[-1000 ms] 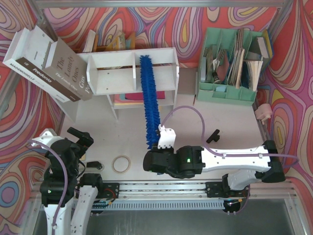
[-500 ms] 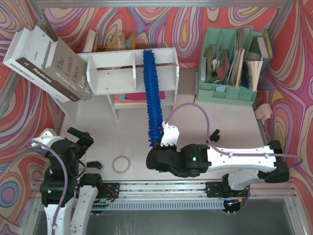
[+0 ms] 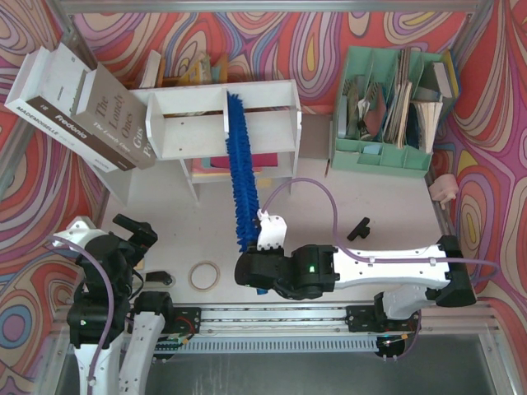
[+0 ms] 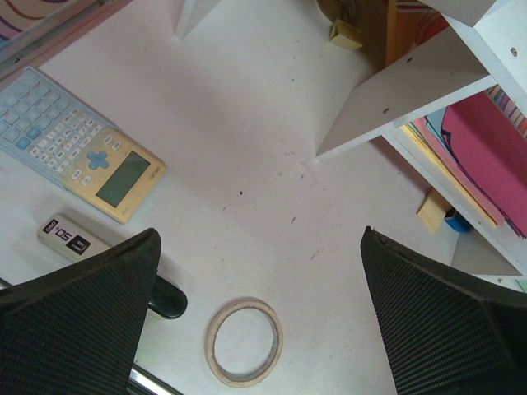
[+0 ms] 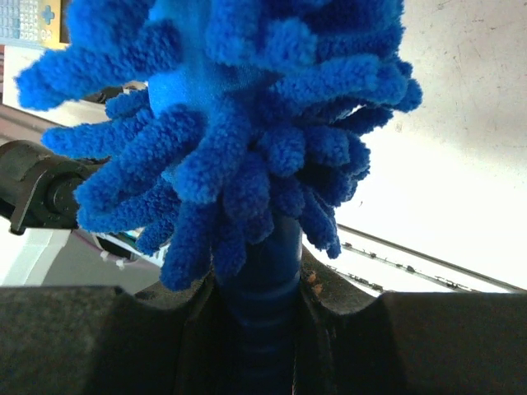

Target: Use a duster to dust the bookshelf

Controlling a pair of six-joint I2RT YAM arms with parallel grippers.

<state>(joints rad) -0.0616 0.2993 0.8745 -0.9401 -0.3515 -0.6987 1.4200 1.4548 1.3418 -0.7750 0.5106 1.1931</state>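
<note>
Blue plastic handle of the duster [image 5: 247,123] sits clamped in the right pincer [image 5: 262,322], close to the near edge of the white table [image 3: 214,226]. Off to the left, the left pincer [image 3: 132,233] hangs with its fingers wide apart, holding nothing. From the grip, the fluffy brush runs away across the table and lies over the front of the white bookshelf [image 3: 189,123], along its central divider. Dusting looks under way, not finished: the brush covers only this middle strip, so both upper compartments and the lower shelf likely remain.
</note>
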